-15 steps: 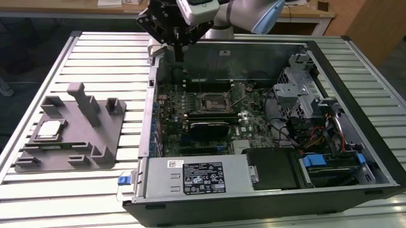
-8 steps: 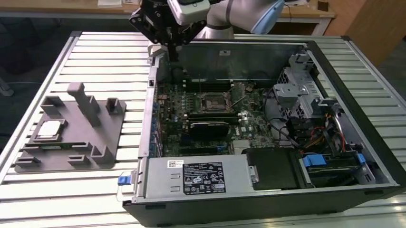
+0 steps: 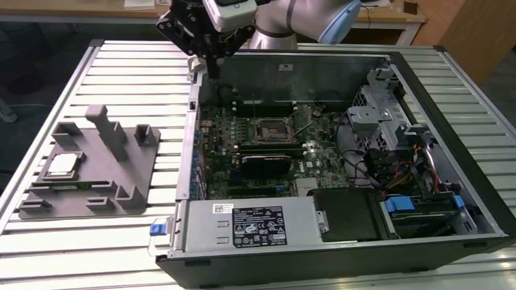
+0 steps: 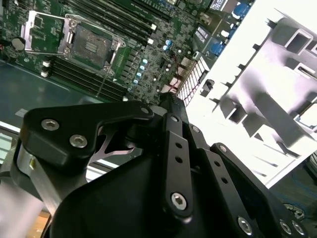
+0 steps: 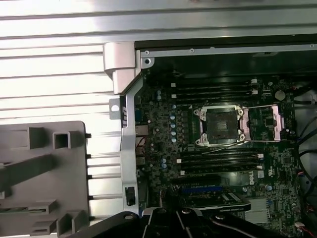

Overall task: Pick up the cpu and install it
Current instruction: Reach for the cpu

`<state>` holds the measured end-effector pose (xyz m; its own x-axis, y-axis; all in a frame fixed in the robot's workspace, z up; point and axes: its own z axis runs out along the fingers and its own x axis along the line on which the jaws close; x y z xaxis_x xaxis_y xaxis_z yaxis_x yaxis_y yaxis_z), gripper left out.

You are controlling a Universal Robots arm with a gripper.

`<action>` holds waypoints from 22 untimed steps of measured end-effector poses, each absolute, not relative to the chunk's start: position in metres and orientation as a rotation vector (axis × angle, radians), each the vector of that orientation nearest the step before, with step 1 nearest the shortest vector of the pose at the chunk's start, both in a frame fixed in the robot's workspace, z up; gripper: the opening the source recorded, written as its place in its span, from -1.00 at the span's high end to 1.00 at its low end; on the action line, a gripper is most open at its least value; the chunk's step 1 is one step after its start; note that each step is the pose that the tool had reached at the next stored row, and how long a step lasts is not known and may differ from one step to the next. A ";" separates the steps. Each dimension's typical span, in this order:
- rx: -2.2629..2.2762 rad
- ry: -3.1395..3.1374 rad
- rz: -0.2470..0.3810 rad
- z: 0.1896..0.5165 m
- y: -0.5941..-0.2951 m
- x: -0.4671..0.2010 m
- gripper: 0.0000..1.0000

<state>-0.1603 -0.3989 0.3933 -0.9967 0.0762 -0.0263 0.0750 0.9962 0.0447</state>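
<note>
Cpu (image 3: 63, 164) shiny metal top; tray (image 3: 133, 172) matt grey plastic; table (image 3: 121, 72) ribbed metal.

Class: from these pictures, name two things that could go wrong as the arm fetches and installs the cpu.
1. The cpu lies on the grey tray near upright posts; the tool, hanging by the case wall, might strike either on its way.
2. The socket stands open; a tilted cpu could damage it.
</note>
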 end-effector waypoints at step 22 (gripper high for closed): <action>0.118 3.110 0.073 0.393 -0.399 -0.178 0.79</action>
